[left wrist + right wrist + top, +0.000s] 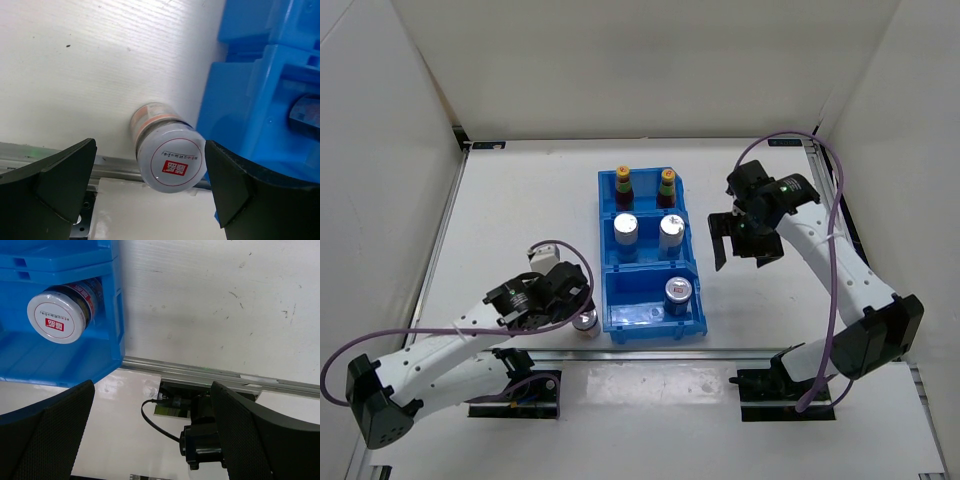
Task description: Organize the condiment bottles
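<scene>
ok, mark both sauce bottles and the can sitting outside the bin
left sauce bottle [623,186]: top view, just under its cap
right sauce bottle [667,187]: top view, just under its cap
loose can [170,156]: left wrist view, on its lid

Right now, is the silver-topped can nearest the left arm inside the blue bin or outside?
Out. The silver-topped metal can stands on the white table just outside the near-left corner of the blue plastic bin.
</scene>
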{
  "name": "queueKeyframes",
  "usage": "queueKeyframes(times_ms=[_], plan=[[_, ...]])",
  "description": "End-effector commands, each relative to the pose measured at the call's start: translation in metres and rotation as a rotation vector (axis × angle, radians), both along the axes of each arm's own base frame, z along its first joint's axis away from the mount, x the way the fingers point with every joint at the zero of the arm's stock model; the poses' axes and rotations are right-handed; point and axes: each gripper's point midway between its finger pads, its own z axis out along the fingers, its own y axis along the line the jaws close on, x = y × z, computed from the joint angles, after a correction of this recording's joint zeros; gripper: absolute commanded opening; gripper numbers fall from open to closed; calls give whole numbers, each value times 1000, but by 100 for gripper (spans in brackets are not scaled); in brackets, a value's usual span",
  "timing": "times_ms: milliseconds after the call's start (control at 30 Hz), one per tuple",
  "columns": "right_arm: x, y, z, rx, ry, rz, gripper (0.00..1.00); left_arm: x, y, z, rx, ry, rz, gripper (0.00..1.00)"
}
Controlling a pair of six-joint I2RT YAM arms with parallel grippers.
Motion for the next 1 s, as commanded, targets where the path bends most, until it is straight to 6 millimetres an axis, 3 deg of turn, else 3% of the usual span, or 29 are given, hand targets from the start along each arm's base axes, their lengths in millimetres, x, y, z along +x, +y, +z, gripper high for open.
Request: queueKeyframes(times_ms=[0, 167, 333, 433, 700, 967], plan=[[6, 5, 4, 23, -18, 10, 100, -4, 8, -4, 19, 25, 40, 100], [5, 6, 4, 29, -15, 22, 100, -16, 14, -27, 63, 112, 50, 100], [3, 8, 2, 41, 1, 26, 100, -17, 16, -34, 75, 122, 50, 100], [3, 8, 2, 41, 1, 26, 100, -13, 14, -30, 68, 102, 55, 100], [2, 10, 3, 49, 5, 28, 100, 13, 8, 18, 25, -59, 56, 100], [2, 10, 3, 49, 5, 28, 100, 13, 4, 1, 88, 2, 31, 100]])
